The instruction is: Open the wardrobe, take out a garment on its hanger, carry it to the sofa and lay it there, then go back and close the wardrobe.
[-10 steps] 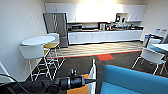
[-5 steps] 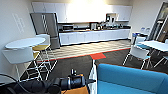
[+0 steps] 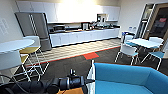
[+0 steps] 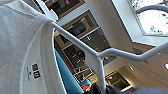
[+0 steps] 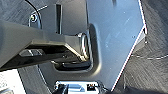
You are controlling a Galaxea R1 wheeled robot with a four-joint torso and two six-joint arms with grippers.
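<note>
My left wrist camera has the white garment (image 4: 22,50) close up, hung on its hanger (image 4: 100,56), with the blue sofa (image 4: 66,77) just past it. In the head view the sofa (image 3: 125,77) is right ahead, beside my left arm (image 3: 65,83). My left fingers are nearly closed; I can't tell how my right ones stand. A kitchen counter (image 3: 82,36) lies well beyond.

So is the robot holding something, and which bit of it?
The left wrist view shows the white hanger carrying the shirt close up, likely carried, with the left fingers gripping it by the hanger.
</note>
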